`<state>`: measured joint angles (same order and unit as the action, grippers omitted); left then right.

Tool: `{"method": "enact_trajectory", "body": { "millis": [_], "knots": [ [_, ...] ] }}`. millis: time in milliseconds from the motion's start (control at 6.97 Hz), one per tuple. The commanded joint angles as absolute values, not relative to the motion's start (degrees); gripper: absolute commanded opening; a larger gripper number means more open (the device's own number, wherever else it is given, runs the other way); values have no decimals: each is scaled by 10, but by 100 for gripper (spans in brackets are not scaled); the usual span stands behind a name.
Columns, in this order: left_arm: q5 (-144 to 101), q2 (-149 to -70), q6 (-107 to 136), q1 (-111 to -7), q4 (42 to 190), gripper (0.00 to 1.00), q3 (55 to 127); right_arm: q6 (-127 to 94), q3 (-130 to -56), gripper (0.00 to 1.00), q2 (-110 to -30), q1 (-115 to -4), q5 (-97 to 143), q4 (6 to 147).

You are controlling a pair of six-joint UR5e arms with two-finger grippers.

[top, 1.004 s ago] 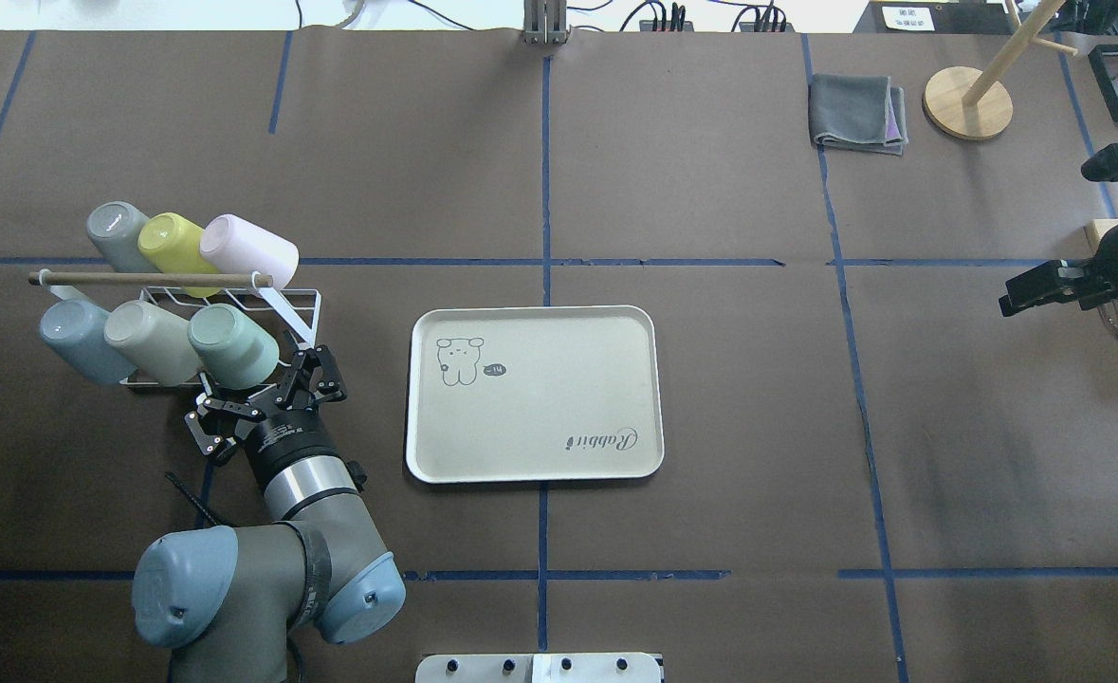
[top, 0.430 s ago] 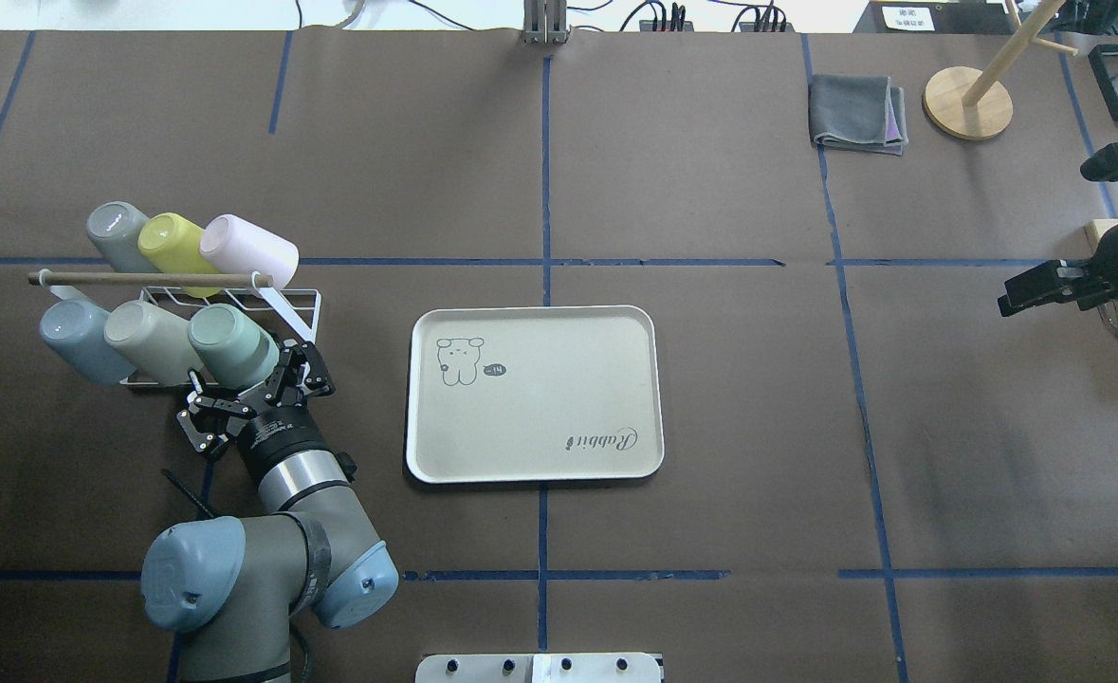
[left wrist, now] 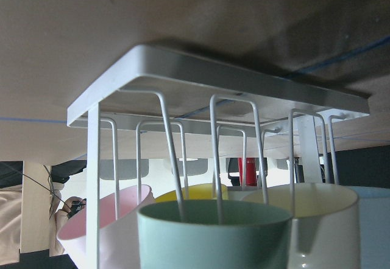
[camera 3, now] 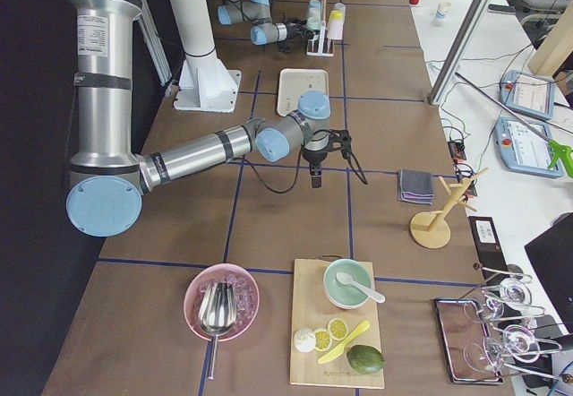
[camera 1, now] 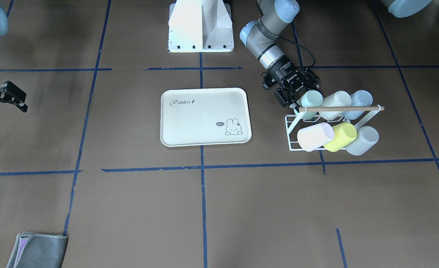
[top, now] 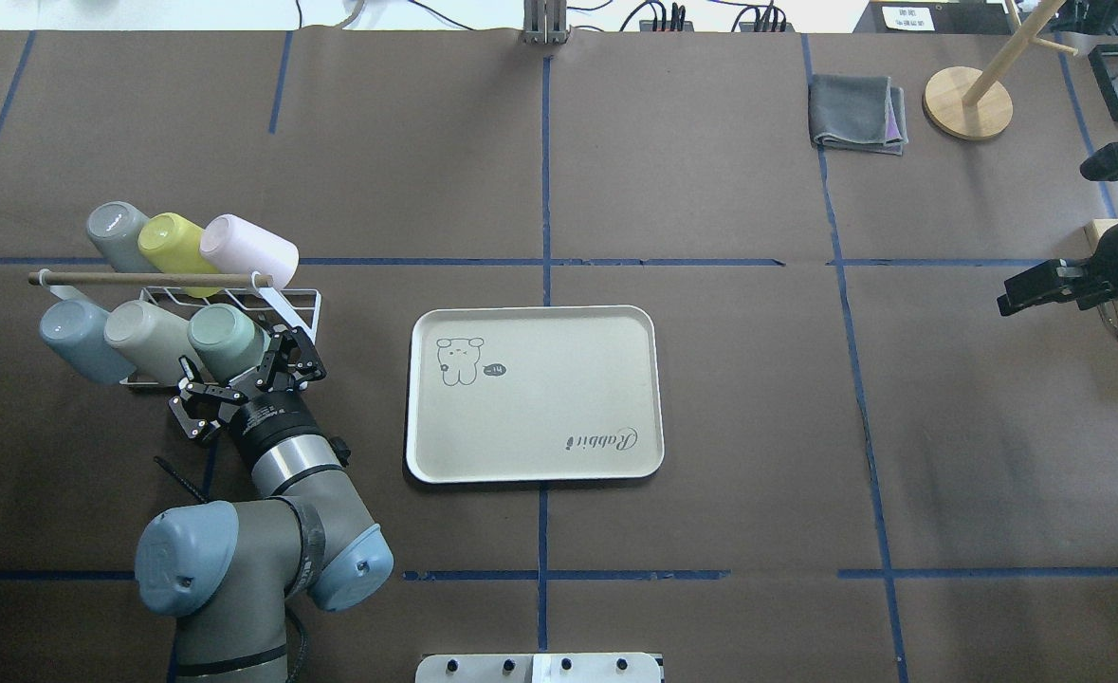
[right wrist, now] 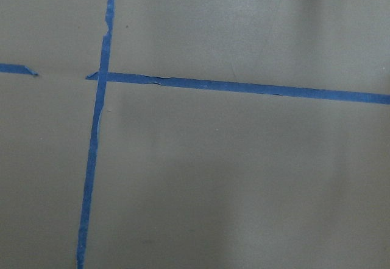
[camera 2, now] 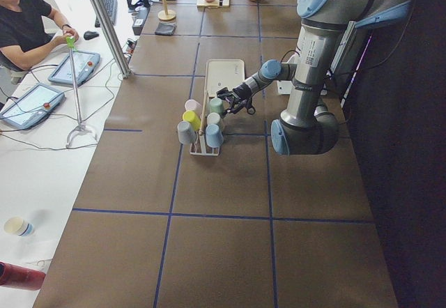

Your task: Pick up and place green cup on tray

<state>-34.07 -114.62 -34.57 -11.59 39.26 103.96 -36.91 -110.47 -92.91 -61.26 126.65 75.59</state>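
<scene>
The green cup (top: 225, 340) lies tilted on a white wire rack (top: 285, 298), rightmost in the near row; it also shows in the front view (camera 1: 311, 99). Its rim fills the bottom of the left wrist view (left wrist: 213, 235). My left gripper (top: 241, 381) is open at the cup's base end with a finger on each side, and I cannot tell if they touch; it also shows in the front view (camera 1: 296, 91). The cream tray (top: 540, 427) with "Rabbit" script (camera 1: 204, 123) lies flat to the right of the rack. My right gripper (top: 1021, 296) is open and empty at the far right (camera 1: 4, 104).
The rack holds several other cups: a beige one (top: 146, 340), a pale blue one (top: 75, 340), and grey, yellow (top: 172, 241) and pink (top: 247, 249) ones behind a wooden rod (top: 146, 279). A folded grey cloth (top: 857, 114) and a wooden stand (top: 968, 102) are at the far right.
My left gripper has moved left and forward, closing in on the green cup's base end. The right arm has hardly moved.
</scene>
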Motion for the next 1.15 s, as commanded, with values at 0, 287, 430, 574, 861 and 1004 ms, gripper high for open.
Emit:
{"method": "enact_trajectory", "body": {
  "millis": [0, 287, 430, 574, 861, 1004],
  "knots": [
    [-332, -1145, -345, -114, 393, 95, 1040, -369, -1103, 100, -929, -613, 1266, 756],
    [-331, -1144, -345, -115, 393, 94, 1038, -369, -1103, 100, -929, -613, 1266, 756],
    [-331, -1143, -345, -116, 393, 94, 1038, -369, -1103, 100, -929, -613, 1266, 756],
    [-331, -1136, -345, -115, 393, 94, 1038, -369, -1103, 100, -929, -613, 1266, 756],
    [-331, -1136, -345, -116, 392, 94, 1039, -370, -1103, 100, -929, -613, 1266, 757],
    [-331, -1136, -346, -116, 392, 93, 1039, -370, -1103, 100, -930, -613, 1266, 757]
  ]
}}
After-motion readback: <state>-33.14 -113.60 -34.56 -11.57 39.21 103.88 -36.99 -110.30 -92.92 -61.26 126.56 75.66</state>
